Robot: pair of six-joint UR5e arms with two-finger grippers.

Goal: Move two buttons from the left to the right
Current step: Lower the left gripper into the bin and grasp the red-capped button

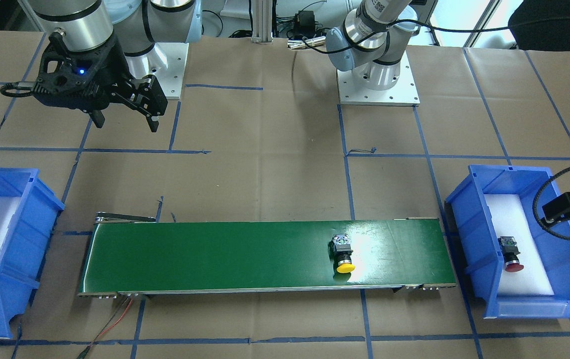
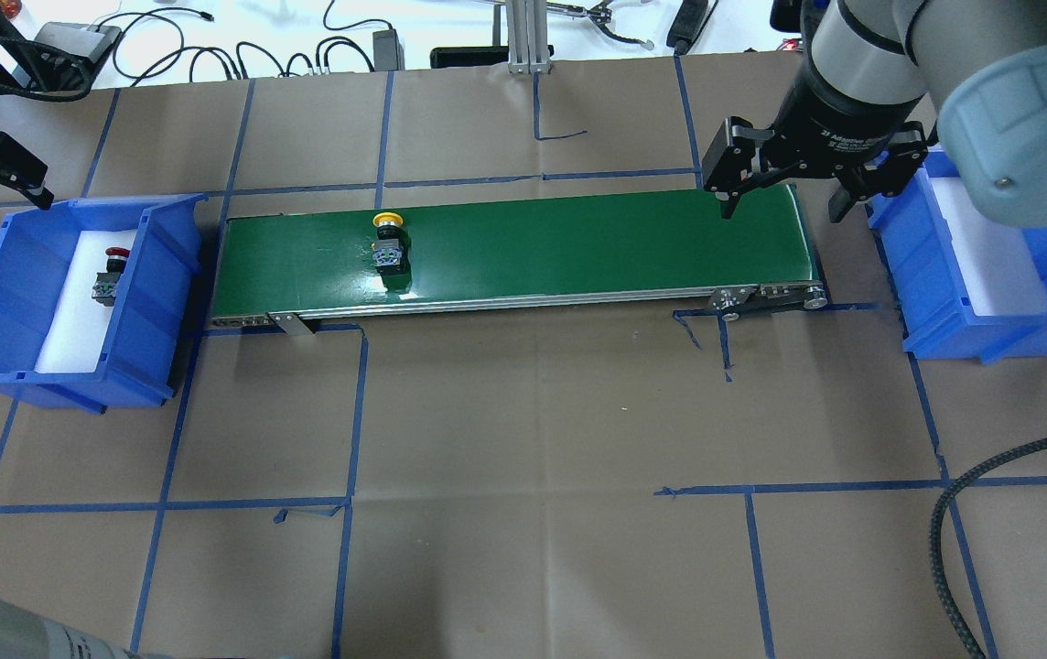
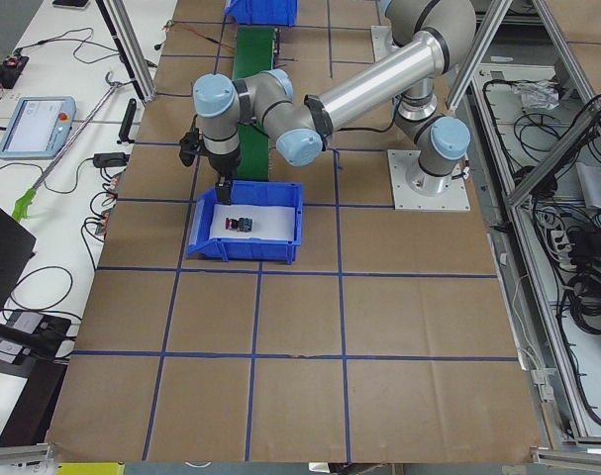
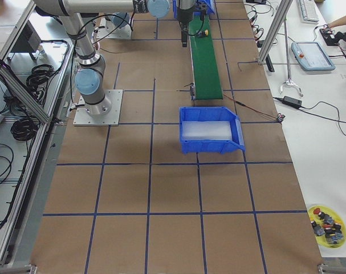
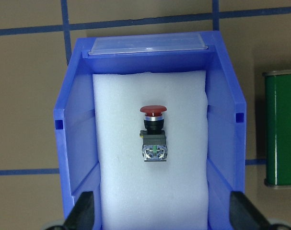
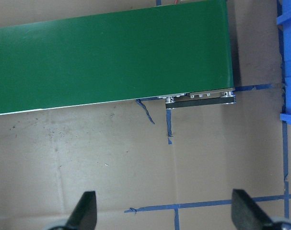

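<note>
We find the red button (image 5: 153, 134) lying on its side on the white foam pad (image 5: 135, 201) inside the left bin (image 5: 73, 143), cap towards the bin's labelled end. The yellow button (image 2: 388, 240) lies on its side on the green belt (image 2: 578, 247), near the belt's left end and well apart from the right bin (image 2: 935, 311).

The left gripper (image 5: 164, 211) hangs above the left bin with its fingers spread wide and nothing between them. The right gripper (image 2: 784, 197) hangs over the table beside the right end of the belt, likewise spread and empty.

We judge both buttons to be light, rigid, hard-plastic parts, unlikely to deform under a firm squeeze. The domed cap looks smooth and rounded, so we expect it to slip. The black round body could roll between flat fingers. We recommend closing across the flat sides of the grey rear block. The foam should yield slightly under the fingertips.
</note>
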